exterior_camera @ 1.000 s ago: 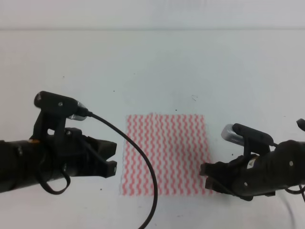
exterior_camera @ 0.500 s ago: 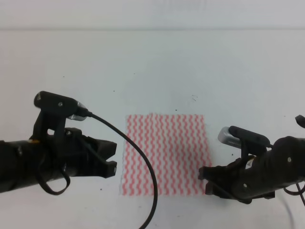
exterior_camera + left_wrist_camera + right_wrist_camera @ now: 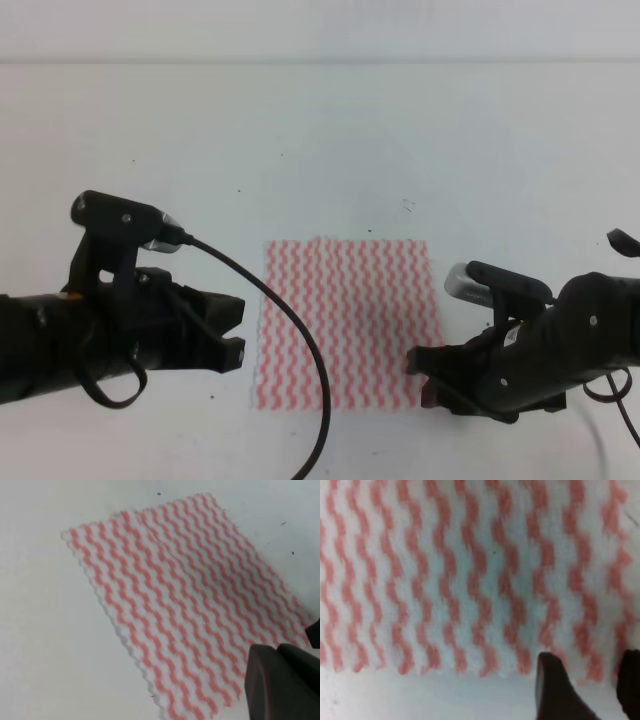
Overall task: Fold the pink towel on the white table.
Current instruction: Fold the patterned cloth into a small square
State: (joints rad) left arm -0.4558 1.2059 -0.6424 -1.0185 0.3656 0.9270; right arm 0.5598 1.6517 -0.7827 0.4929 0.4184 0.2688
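right gripper point(image 3: 420, 376): jaws spread, at the towel's near right corner; the two fingertips point(image 3: 552, 687) straddle its near edge in the wrist view.
left gripper point(image 3: 233, 331): jaws parted, holding nothing, just left of the towel's left edge.
pink towel point(image 3: 346, 323): flat, unfolded, between the grippers.
white table point(image 3: 330, 140): bare white, few dark specks.
cable point(image 3: 293, 320): black, loops over the towel's left edge.
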